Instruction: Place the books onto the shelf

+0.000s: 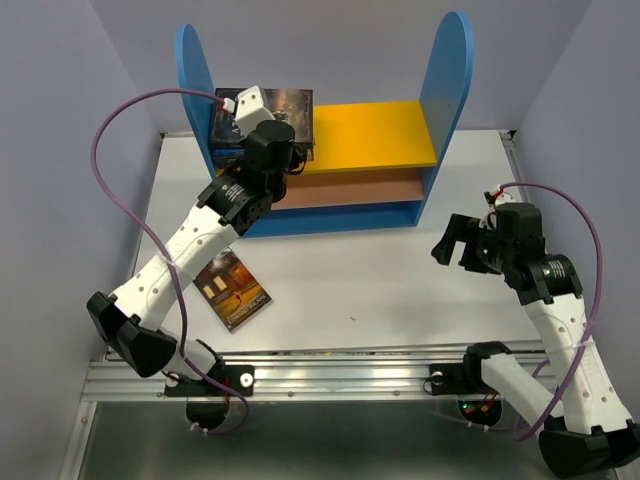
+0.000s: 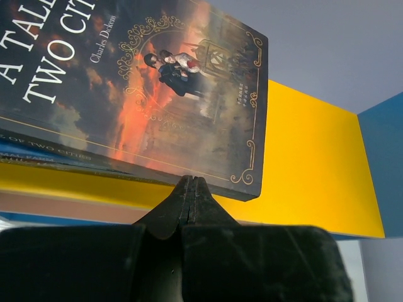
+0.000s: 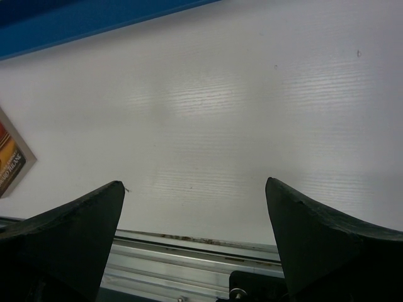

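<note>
The shelf (image 1: 193, 90) stands at the back, with tall blue side panels and a yellow top board (image 1: 380, 135). A stack of books (image 1: 290, 105) lies flat on the left of that board. The top one is a dark cover reading "A Tale of Two Cities" (image 2: 157, 94), with another book (image 2: 38, 157) under it. My left gripper (image 2: 192, 182) is shut with nothing between its fingers, its tips against the front edge of the top book. One more book (image 1: 232, 290), brown-orange, lies on the table at front left. My right gripper (image 1: 455, 245) hangs open over bare table at the right.
The shelf's brown middle board (image 1: 360, 185) and blue base (image 3: 63, 22) hold nothing that I can see. A metal rail (image 1: 340, 375) runs along the table's near edge. A purple cable (image 1: 120, 180) loops over the left arm.
</note>
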